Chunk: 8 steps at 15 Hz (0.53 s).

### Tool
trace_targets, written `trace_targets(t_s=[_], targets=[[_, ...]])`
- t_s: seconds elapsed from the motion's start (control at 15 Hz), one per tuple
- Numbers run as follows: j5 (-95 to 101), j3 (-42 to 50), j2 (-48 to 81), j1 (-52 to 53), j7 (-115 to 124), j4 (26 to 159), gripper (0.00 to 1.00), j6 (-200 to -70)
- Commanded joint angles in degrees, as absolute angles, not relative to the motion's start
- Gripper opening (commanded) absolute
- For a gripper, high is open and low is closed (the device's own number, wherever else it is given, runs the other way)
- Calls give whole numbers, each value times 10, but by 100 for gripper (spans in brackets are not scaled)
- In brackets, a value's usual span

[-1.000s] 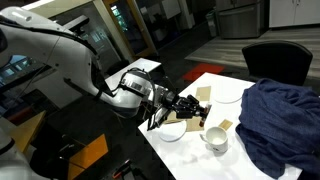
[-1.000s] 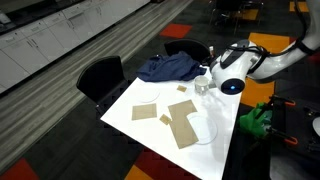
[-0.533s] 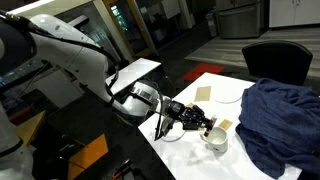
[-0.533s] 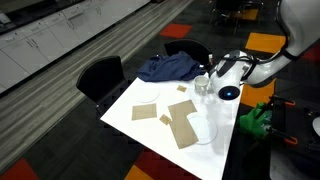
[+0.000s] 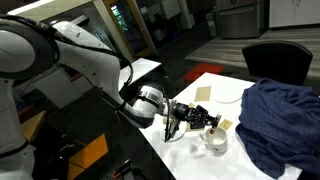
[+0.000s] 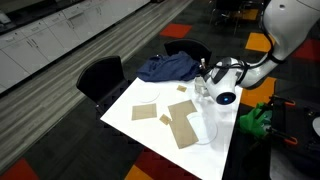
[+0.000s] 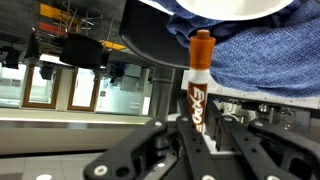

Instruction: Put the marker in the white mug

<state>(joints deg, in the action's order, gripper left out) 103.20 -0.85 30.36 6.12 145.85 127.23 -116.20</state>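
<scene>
Orange-capped and white-barrelled, the marker (image 7: 198, 85) is pinched between my fingers (image 7: 176, 140), cap pointing away from the wrist, hanging just beside the white mug (image 5: 215, 140), which stands by the blue cloth (image 5: 280, 120) toward the arm-side edge of the bench (image 6: 150, 135). I judge it best to centre the marker over the rim, tilt it steeper, and lower it inside before letting go. My count: one marker, one mug, two plates (image 6: 205, 132), four tan squares (image 6: 184, 128).
</scene>
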Motion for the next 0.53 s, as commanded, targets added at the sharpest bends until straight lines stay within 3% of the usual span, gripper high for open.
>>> trace_targets(t_s=[0.0, 0.2, 0.27, 0.33, 0.47], targets=[[1059, -28, 331, 38, 1474, 1247, 5, -1154], [1059, -34, 348, 31, 1470, 1236, 5, -1156], [1058, -36, 352, 30, 1468, 1234, 18, -1156], [1057, -38, 354, 29, 1467, 1235, 45, -1157], [1059, -41, 356, 28, 1468, 1238, 52, -1157]])
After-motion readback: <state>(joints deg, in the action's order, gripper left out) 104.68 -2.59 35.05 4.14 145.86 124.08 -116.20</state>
